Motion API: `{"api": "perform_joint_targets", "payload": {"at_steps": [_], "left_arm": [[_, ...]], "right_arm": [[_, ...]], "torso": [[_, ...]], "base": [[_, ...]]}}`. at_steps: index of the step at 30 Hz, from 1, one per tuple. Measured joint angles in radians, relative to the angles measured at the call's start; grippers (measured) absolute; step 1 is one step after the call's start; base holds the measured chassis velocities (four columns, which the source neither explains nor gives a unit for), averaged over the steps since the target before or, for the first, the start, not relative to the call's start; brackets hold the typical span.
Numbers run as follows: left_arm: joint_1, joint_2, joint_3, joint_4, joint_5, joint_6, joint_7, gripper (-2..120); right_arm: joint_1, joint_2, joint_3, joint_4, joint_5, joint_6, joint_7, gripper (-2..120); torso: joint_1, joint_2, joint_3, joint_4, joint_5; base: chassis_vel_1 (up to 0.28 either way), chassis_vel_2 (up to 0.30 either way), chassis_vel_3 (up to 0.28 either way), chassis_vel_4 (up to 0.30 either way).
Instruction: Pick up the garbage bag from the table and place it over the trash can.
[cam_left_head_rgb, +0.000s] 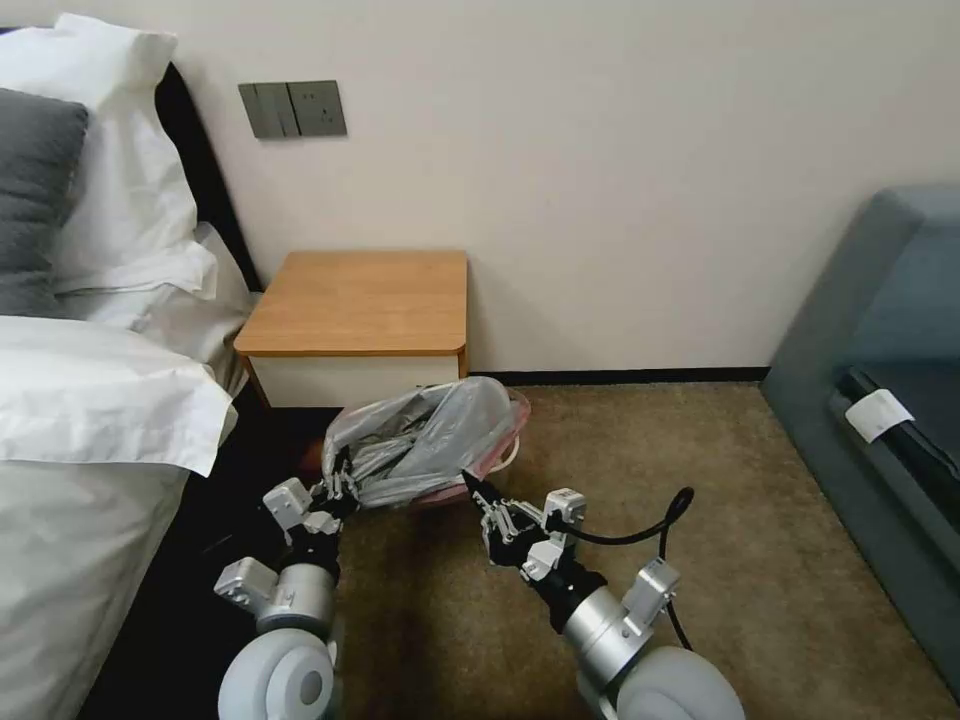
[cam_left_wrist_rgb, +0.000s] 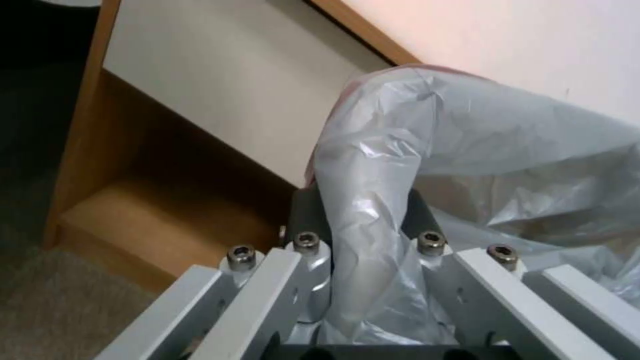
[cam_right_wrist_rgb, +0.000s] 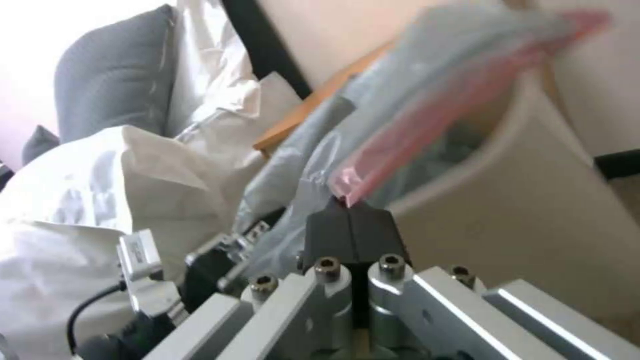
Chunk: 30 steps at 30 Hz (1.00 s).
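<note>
My left gripper (cam_left_head_rgb: 338, 487) sits low and left of centre in the head view, its fingers (cam_left_wrist_rgb: 308, 210) closed around a bunched fold of the thin, crinkly, translucent grey plastic garbage bag with its pink-red rim band (cam_left_head_rgb: 425, 440). In the left wrist view that fold (cam_left_wrist_rgb: 373, 200) runs straight up between the two dark pads, and the rest of the bag billows away toward the right edge of the frame.

My right gripper (cam_left_head_rgb: 478, 497) is just below the middle of the head view, its fingers (cam_right_wrist_rgb: 350, 232) pressed together on the pink-red band at the bag's near edge. In the right wrist view the pink strip rises from the finger pads toward the upper right corner.

Between my two grippers the bag is stretched open, draped over the top of the small beige plastic trash can with rounded corners and a rolled rim (cam_right_wrist_rgb: 533, 200), which stands on the brown carpet (cam_left_head_rgb: 700, 520). The bin's wall fills the right side of the right wrist view, with the bag's grey film hanging inside its mouth.

Just behind the bin, left of centre in the head view, stands the small orange-brown wooden nightstand with a white drawer front (cam_left_head_rgb: 360, 300), its worktop bare. The bed with white pillows and linen (cam_left_head_rgb: 90, 400) occupies the left of the frame.
</note>
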Motion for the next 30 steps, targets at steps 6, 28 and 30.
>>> {"api": "perform_joint_targets", "payload": {"at_steps": [6, 28, 30], "left_arm": [[-0.010, -0.003, -0.001, -0.003, -0.014, 0.005, -0.014, 9], [0.059, -0.030, 0.013, -0.174, -0.224, 0.108, -0.094, 9], [0.065, -0.034, 0.013, -0.191, -0.233, 0.111, -0.094, 9]], "right_arm": [[-0.022, -0.002, 0.009, -0.007, -0.018, 0.013, 0.004, 0], [0.011, 0.024, 0.034, -0.188, -0.140, 0.095, 0.001, 0], [0.015, 0.023, 0.038, -0.202, -0.152, 0.101, 0.000, 0]], "torso": [[0.000, 0.000, 0.000, 0.0000, 0.0000], [0.000, 0.000, 0.000, 0.0001, 0.0001], [0.000, 0.000, 0.000, 0.0001, 0.0001]], "base": [[0.000, 0.000, 0.000, 0.000], [0.000, 0.000, 0.000, 0.000], [0.000, 0.000, 0.000, 0.000]]}}
